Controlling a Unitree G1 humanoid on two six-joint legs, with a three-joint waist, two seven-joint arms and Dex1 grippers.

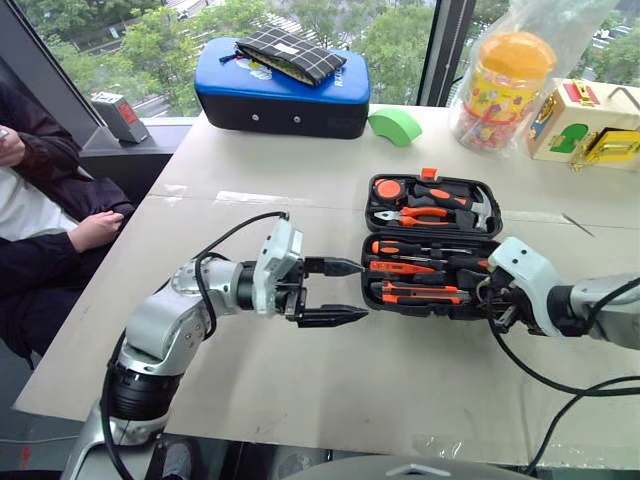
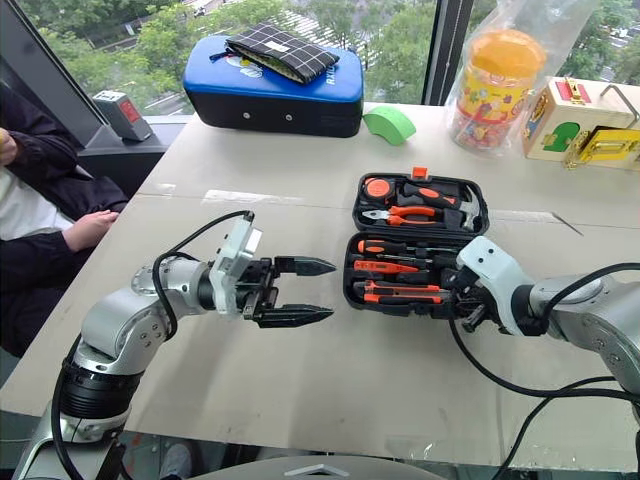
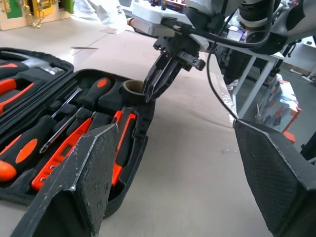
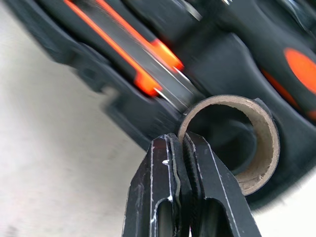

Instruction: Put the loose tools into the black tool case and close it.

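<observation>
With the right gripper [image 3: 148,94] jaws together against the tape roll [image 4: 232,138] and the left gripper [image 1: 335,290] jaws apart, a push could tip the roll from its recess in the black tool case [image 1: 480,305].

Head stereo pair looking down over table [image 1: 300,380], wrist cameras close, all sharing tool case [image 1: 432,262]

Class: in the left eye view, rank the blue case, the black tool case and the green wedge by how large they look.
1. Black tool case, largest.
2. Blue case, somewhat smaller, and farther away.
3. Green wedge, clearly smallest.
</observation>
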